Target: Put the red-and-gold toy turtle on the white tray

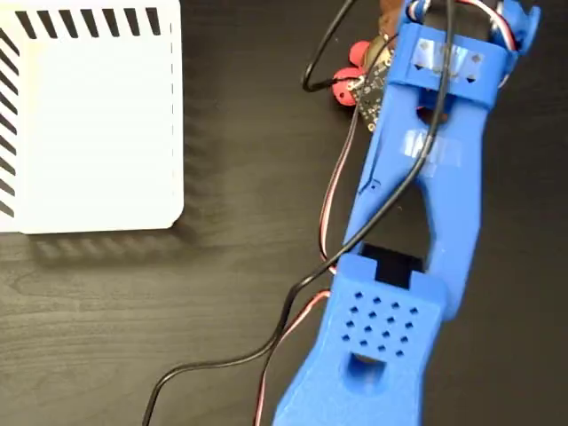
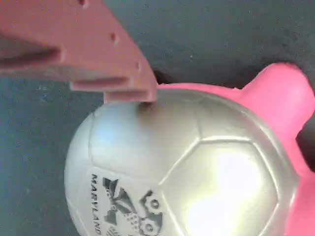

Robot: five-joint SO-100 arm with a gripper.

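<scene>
Plainly, the word "MARYLAND" is printed in dark letters beside a small dark emblem on the shiny domed shell of the red-and-gold toy turtle (image 2: 197, 172), whose surface is divided by moulded seams into panels. A smooth coral-red limb is seen at its right. One stepped plastic finger (image 2: 98, 54) is pressed against the shell's top; whether the gripper is closed on it cannot be told. In the fixed view, the turtle (image 1: 348, 78) lies on the dark wood-grain table (image 1: 222, 266), mostly hidden under the blue arm (image 1: 426, 177), well apart from the white tray (image 1: 89, 124) with black slanted stripes.
</scene>
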